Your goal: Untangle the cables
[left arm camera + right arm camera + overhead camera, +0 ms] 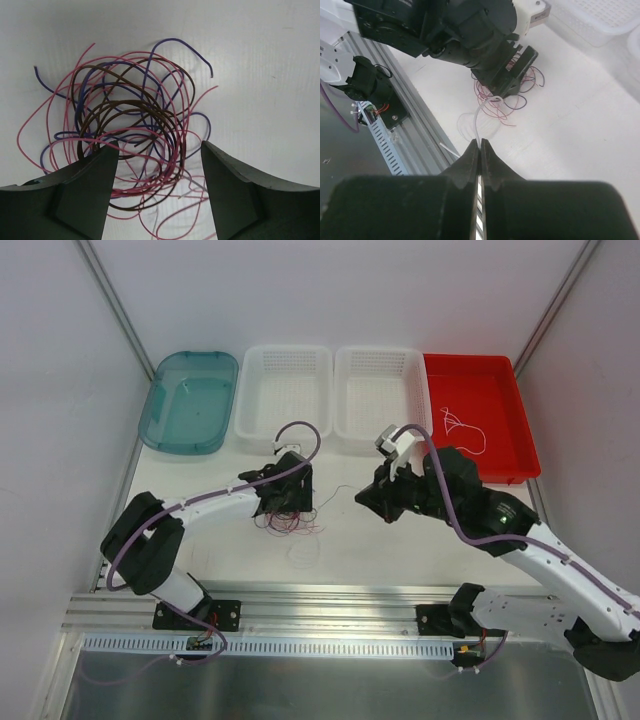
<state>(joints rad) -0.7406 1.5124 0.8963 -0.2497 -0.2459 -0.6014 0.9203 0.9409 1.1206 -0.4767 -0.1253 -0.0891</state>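
The left wrist view shows the colours close up: a pink, brown and purple tangle point(135, 125) lies between and just ahead of the left gripper point(160, 185) fingers, which stand apart. The right wrist view shows the right gripper point(480, 161) pinched together on a white cable point(478, 120).

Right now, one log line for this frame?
left gripper: open over cable tangle | right gripper: shut on white cable | status: untangling unfinished

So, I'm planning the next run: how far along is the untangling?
Done: one white cable lies in the red tray. In hand: the right gripper is shut on a white strand running toward the tangle, the left gripper open above it. Left: pink, brown and purple wires knotted together.
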